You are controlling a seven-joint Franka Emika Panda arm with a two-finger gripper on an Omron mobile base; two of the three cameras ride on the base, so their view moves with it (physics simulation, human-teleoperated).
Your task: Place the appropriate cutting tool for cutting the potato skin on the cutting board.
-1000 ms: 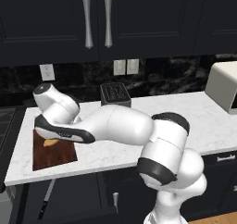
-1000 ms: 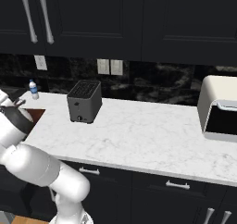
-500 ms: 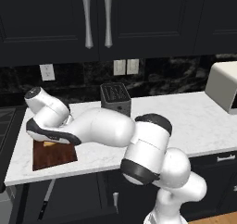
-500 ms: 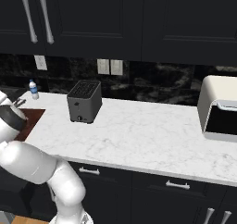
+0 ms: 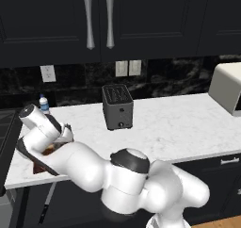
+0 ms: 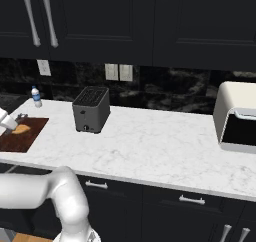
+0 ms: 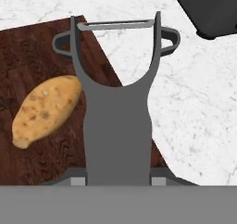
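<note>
Leftmost, saw the board (image 6: 20, 134) lying flat at the counter's (image 6: 150, 146) left end, near its front edge, dark reddish-brown, with the tan potato (image 6: 22, 129) resting on its back part. From the hand view, found the potato (image 7: 46, 109) lying slantwise on the board (image 7: 28, 56), well inside it and just left of the peeler (image 7: 117, 112). Noted the peeler held upright before the camera, handle down between the fingers, forked head up, thin blade bar across the top. Saw its head and right side reaching past the board's right edge over white marble, its left side over the wood. Judged the gripper (image 7: 118, 181) clamped on the peeler's handle, fingertips mostly hidden behind the handle and the lower band. Could not tell whether the peeler touched the board or hung above it. From the left base view, saw the arm bent low over the counter's left front corner, wrist above the board (image 5: 44, 151), most of the board covered. Behind the board, by the back wall, noted a small bottle (image 6: 35, 96) with a blue cap, upright. Further right, mid-counter toward the back, saw a dark toaster (image 6: 91, 109), well apart from the board. At the counter's right end, noted a white appliance (image 6: 236, 117) with a dark front.
</note>
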